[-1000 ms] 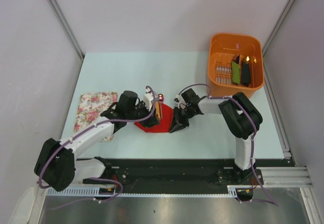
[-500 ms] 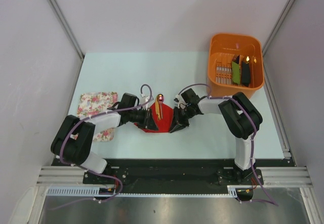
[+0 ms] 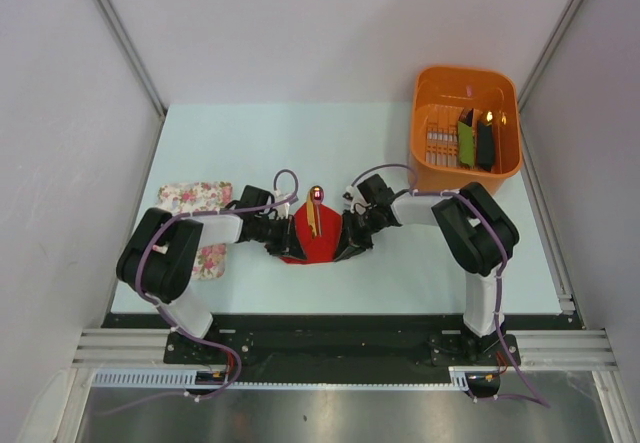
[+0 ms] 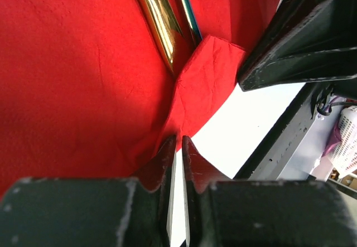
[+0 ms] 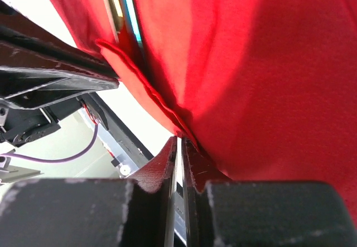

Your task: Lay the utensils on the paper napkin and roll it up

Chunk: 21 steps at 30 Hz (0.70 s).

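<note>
The utensils (image 3: 313,217) lie on the paper napkin (image 3: 325,244); my left tool (image 4: 178,144) and right tool (image 5: 180,144) both clench the near edge of it. The rolling is still to do, I judge.

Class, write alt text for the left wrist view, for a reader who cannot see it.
The left gripper pinches the near edge of the paper napkin, jaws almost closed. A gold utensil handle lies on the red sheet, beside a folded-up corner.
</note>
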Available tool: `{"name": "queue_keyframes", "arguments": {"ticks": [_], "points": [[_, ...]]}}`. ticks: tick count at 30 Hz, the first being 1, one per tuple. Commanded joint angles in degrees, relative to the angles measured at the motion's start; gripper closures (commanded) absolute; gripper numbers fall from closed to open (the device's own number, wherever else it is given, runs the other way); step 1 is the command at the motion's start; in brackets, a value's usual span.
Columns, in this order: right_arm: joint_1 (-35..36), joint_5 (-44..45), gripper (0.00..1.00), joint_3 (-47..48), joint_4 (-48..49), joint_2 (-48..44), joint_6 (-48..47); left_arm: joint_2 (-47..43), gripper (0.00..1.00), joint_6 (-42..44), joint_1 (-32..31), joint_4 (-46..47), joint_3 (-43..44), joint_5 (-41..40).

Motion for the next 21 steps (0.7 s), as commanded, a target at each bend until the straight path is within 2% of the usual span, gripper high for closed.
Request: {"name": "queue_keyframes", "arguments": {"ticks": [1,12,21], "points": [[1.09,0.69,0.9,2.2,3.63,-4.31,-0.89,0.45,0.88,1.61,0.28,-0.73,1.91,-1.73],[1.88,2.88,0.92,4.31,3.19,0.68,-2.55,0.1,0.89,1.61,0.28,-0.91,2.18,-1.81],[3.55,9.91,0.95,5.81,-0.24,3.24,-7.74,-1.65,0.89,0.82,0.63,0.5,1.21,-0.68]]}}
